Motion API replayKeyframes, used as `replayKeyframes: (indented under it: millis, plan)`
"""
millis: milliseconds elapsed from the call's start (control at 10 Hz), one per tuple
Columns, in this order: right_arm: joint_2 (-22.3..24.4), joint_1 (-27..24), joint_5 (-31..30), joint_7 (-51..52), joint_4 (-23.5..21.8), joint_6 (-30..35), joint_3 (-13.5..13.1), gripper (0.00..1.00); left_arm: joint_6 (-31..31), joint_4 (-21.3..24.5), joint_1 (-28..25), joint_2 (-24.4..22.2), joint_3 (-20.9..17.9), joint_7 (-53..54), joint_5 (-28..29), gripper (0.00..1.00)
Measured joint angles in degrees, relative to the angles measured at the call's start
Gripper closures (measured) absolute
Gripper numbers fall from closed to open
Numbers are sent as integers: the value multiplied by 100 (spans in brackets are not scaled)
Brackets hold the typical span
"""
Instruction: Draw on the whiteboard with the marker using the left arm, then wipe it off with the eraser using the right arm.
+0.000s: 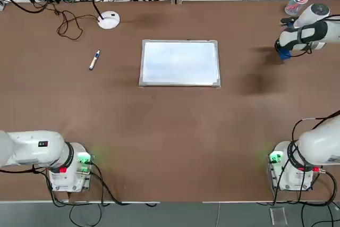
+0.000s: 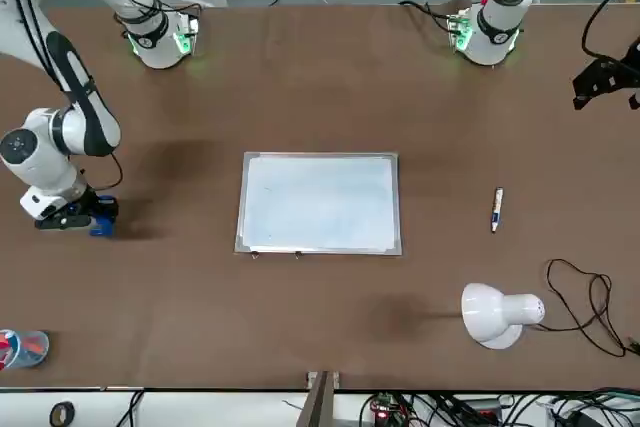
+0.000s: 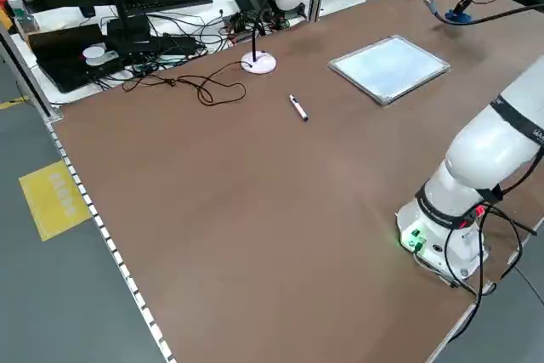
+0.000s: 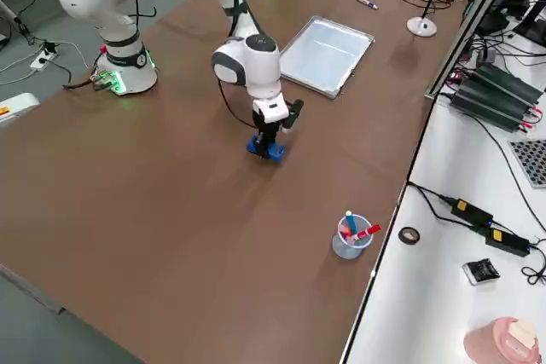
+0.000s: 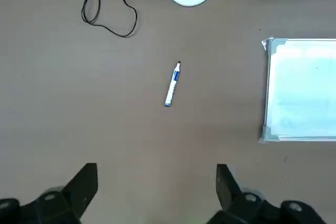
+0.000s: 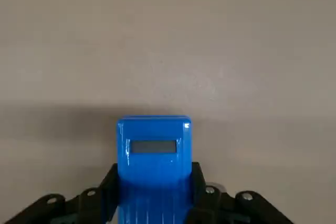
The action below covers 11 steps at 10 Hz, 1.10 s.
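Blue and blocky, the eraser (image 6: 153,166) fills the lower middle of the right wrist picture, and you can see the right gripper (image 6: 152,195) clenched on its two sides, low over the bare table (image 1: 159,142) at the far right of the top picture. Your whiteboard (image 1: 179,62) lies well apart from it, in the upper middle of that picture, and it looks wiped clean or nearly so. If you let go while the block hangs clear of the wood, it may tip or bounce away toward the plastic cup (image 1: 293,5) in the upper right corner. If you press down too hard, the arm jams it into the table. Your left gripper (image 5: 157,192) is released, fingers wide, idle above the marker (image 1: 94,59), which lies loose at the upper left, clear of the lamp (image 1: 109,19) and its cable (image 1: 69,25).
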<state>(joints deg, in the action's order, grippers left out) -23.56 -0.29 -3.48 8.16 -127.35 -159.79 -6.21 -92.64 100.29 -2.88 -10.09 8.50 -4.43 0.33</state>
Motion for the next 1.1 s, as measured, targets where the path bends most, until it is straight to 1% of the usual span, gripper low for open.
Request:
replayKeyframes:
  millis: [300, 800, 900, 1000, 1100]
  plan:
    - [-144, -52, 1, -1, 6, -150, 1, 44, 0, 1, 0, 0, 0, 1, 0, 0]
    - [-156, -65, 9, -22, 23, -163, 5, 44, 0, 2, 0, 1, 0, 2, 0, 0]
    - [-156, -66, 9, -52, 28, -165, 6, 39, 0, 3, 0, 1, 0, 2, 0, 0]
    - [-156, -66, 9, -90, 34, -166, 7, 39, 0, 3, 0, 1, 0, 2, 0, 0]
    - [-156, -66, 9, -110, 37, -166, 8, 35, 0, 3, 0, 1, 0, 2, 0, 0]
